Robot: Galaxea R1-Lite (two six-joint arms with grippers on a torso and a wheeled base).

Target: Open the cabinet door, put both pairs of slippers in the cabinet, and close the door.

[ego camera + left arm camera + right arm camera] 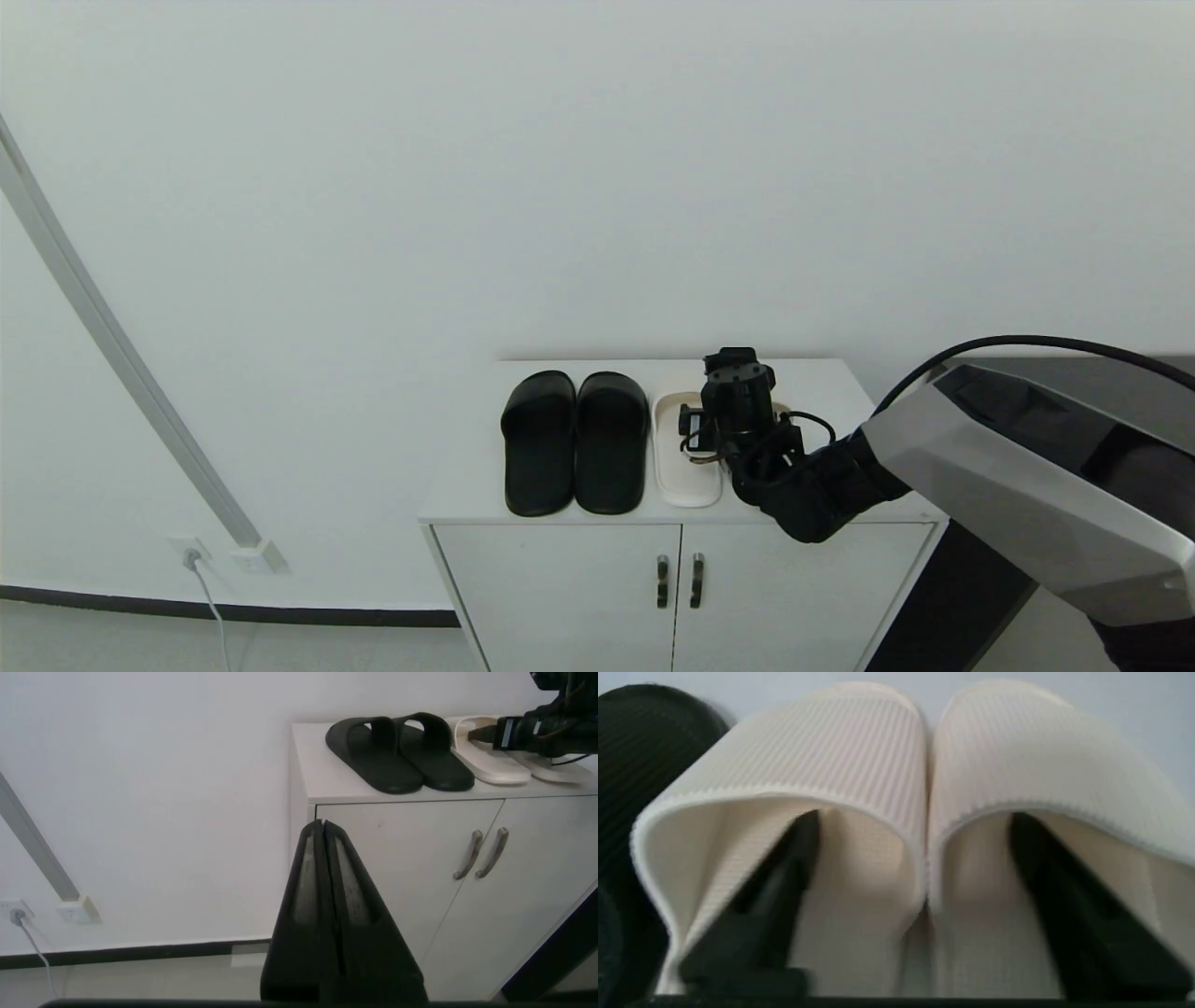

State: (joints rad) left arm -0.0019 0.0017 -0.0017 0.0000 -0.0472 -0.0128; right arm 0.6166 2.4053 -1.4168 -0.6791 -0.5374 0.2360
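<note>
Fingers of the right gripper stand spread in the right wrist view. One is tucked under the strap of each of the cream slippers, with the black slippers just beside. In the head view, both pairs lie side by side on the white cabinet. Its doors are closed, and it stands against a white wall. The right arm comes in over the front right corner. In the left wrist view, the left gripper hangs off the cabinet's left, higher than its top, fingers pressed together on nothing.
</note>
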